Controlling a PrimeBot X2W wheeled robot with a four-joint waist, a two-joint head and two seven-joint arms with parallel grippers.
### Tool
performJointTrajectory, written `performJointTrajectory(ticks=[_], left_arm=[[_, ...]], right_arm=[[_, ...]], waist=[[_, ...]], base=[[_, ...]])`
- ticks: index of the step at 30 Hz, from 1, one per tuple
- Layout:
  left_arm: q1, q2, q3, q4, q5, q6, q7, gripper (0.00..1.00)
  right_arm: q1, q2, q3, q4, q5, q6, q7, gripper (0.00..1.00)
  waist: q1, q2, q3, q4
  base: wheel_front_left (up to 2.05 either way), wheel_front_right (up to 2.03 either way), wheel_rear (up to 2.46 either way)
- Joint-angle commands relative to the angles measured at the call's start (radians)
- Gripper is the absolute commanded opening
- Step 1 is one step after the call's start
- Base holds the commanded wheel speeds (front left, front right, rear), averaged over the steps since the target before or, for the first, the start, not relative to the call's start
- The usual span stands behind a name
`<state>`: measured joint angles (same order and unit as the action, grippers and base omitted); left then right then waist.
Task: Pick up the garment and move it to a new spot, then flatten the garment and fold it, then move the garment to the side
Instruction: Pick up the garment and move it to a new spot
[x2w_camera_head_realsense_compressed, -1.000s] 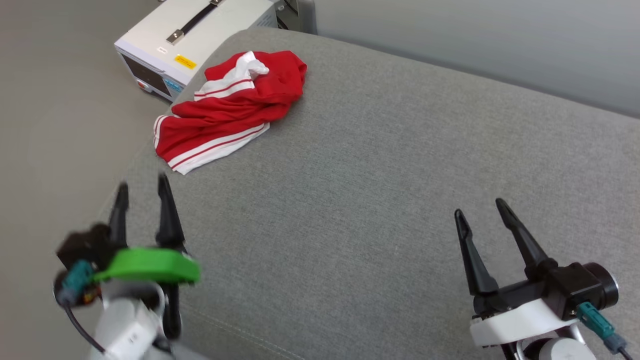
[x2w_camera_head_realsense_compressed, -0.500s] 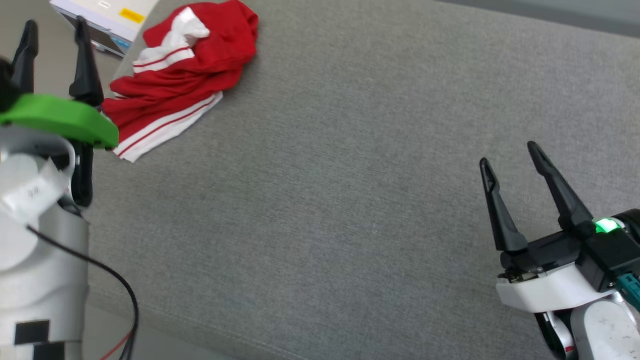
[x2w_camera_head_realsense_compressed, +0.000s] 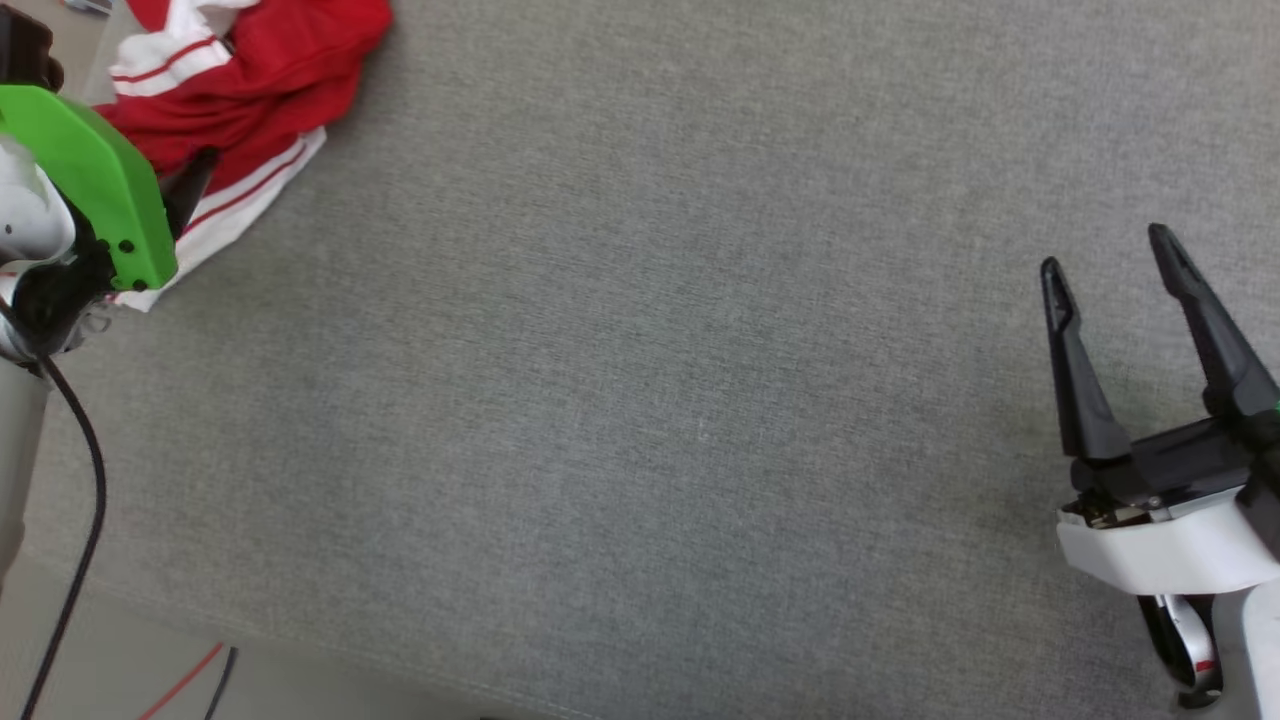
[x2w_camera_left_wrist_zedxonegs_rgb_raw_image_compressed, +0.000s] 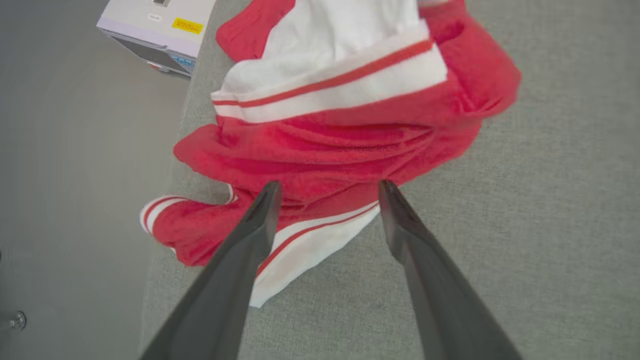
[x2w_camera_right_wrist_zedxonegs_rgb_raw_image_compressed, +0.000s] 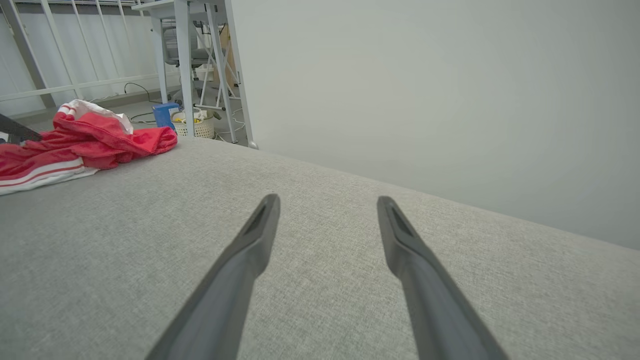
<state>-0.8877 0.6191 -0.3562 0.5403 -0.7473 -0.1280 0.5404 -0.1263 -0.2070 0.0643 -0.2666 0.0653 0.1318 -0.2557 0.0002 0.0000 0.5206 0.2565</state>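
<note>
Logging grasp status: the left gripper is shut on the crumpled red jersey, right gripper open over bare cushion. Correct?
Not shut: the left wrist view shows the left gripper open, its tips apart over the crumpled red jersey. The right gripper is open over bare cushion.

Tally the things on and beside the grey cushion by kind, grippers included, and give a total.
Clothing: 1, the red and white garment
Grippers: 2, the left gripper and the right gripper, both open
Boxes: 1, the white box
Total: 4
</note>
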Motion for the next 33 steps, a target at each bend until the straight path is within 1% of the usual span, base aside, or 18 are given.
performJointTrajectory(ticks=[1, 3, 8, 11, 16, 17, 22, 24, 28, 33], left_arm=[[-0.028, 0.014, -0.014, 0.007, -0.021, -0.003, 0.019, 1.0], [-0.046, 0.021, -0.04, 0.033, -0.036, -0.003, 0.048, 1.0], [-0.077, 0.016, -0.093, 0.115, -0.072, -0.003, 0.116, 1.0], [-0.084, 0.002, -0.132, 0.169, -0.09, -0.003, 0.16, 1.0], [-0.079, -0.009, -0.192, 0.193, -0.127, -0.003, 0.173, 1.0], [-0.076, -0.007, -0.204, 0.196, -0.135, -0.003, 0.17, 0.0], [-0.085, 0.022, -0.231, 0.194, -0.157, -0.003, 0.104, 0.0], [-0.093, 0.035, -0.246, 0.171, -0.164, -0.003, 0.076, 0.0], [-0.1, 0.075, -0.295, 0.081, -0.177, -0.003, 0.036, 0.0], [-0.075, 0.129, -0.381, -0.078, -0.2, -0.003, 0.01, 0.0]], right_arm=[[-0.02, -0.007, -0.01, -0.009, -0.007, -0.001, -0.006, 1.0], [-0.026, -0.014, -0.018, -0.013, -0.006, -0.001, -0.006, 1.0], [-0.035, -0.028, -0.026, -0.016, -0.001, -0.001, -0.006, 1.0], [-0.033, -0.031, -0.034, -0.018, 0.001, -0.001, -0.006, 1.0], [-0.03, -0.028, -0.039, -0.013, 0.004, -0.001, -0.006, 1.0], [-0.03, -0.026, -0.039, -0.01, 0.005, -0.001, -0.006, 1.0], [-0.026, -0.011, -0.048, -0.002, 0.016, -0.001, -0.006, 1.0], [-0.019, -0.004, -0.053, 0.005, 0.022, -0.001, -0.006, 1.0], [-0.001, 0.017, -0.062, 0.019, 0.035, -0.001, -0.006, 1.0], [0.023, 0.046, -0.063, 0.036, 0.045, -0.001, -0.006, 1.0]], waist=[[-0.0002, 0.0, 0.057, -0.032], [-0.0002, 0.0, 0.079, -0.038], [-0.0002, 0.0, 0.112, -0.053], [-0.0002, 0.0, 0.122, -0.056], [-0.0002, 0.0, 0.119, -0.056], [-0.0002, 0.0, 0.114, -0.056], [-0.0002, 0.0, 0.066, -0.047], [-0.0002, 0.0, 0.04, -0.04], [-0.0002, 0.0, -0.025, -0.026], [-0.0002, 0.0, -0.112, -0.023]], base=[[0.0, 0.0, 0.0], [0.0, 0.0, 0.0], [0.0, 0.0, 0.0], [0.0, 0.0, 0.0], [0.0, 0.0, 0.0], [0.0, 0.0, 0.0], [0.0, 0.0, 0.0], [0.0, 0.0, 0.0], [0.0, 0.0, 0.0], [0.0, 0.0, 0.0]])
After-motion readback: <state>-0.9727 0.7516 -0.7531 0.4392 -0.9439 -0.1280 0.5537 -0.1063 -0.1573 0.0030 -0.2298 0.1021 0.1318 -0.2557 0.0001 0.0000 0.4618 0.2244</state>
